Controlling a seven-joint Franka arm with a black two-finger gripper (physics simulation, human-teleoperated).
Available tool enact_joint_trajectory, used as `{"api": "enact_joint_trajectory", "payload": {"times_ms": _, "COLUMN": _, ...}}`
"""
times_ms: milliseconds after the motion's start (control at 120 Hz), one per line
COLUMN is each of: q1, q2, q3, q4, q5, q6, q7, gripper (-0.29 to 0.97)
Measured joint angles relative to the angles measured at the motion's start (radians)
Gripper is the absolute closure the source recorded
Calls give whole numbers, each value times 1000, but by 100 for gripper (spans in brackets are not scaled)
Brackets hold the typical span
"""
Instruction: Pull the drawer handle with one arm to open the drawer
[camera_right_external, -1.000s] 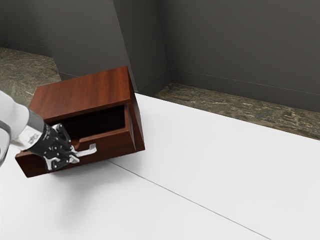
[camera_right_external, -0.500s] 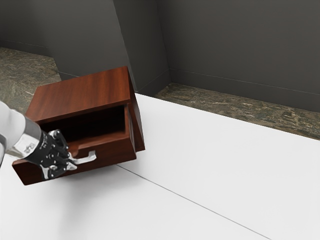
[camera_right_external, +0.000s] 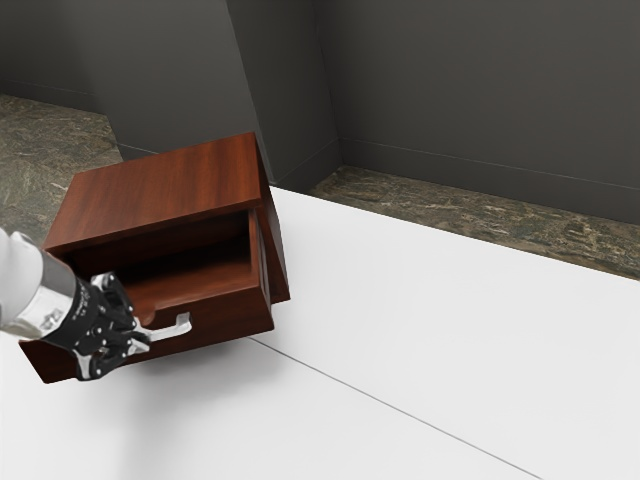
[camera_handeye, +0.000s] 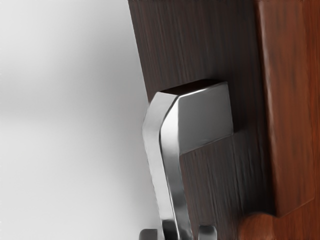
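One drawer (camera_right_external: 215, 315), white table (camera_right_external: 460, 340), grey walls (camera_right_external: 480, 80)

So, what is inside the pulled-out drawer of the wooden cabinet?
Bare wood shows inside the drawer, nothing on it. Its front panel hides the strip behind it, and the cabinet covers the rear.

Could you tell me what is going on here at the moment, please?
The arm's gripper is shut on the metal handle of the drawer in a small wooden cabinet on a white table. The drawer stands partly out of the cabinet, with its inside showing.
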Motion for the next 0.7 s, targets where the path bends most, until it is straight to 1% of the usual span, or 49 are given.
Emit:
{"api": "enact_joint_trajectory", "payload": {"times_ms": 225, "q1": 1, "q2": -16, "q3": -3, "q4": -8, "q5": -1, "q6": -5, "q7": -4, "gripper": 78}}
{"api": "enact_joint_trajectory", "payload": {"times_ms": 450, "q1": 1, "q2": -34, "q3": -5, "q4": -15, "q5": 4, "q6": -1, "q7": -7, "gripper": 55}}
{"api": "enact_joint_trajectory", "payload": {"times_ms": 608, "q1": 0, "q2": -64, "q3": -39, "q4": -21, "q5": 8, "q6": 2, "q7": -14, "gripper": 37}}
{"api": "enact_joint_trajectory", "payload": {"times_ms": 700, "q1": -3, "q2": -71, "q3": -45, "q4": -12, "q5": 9, "q6": -1, "q7": -17, "gripper": 25}}
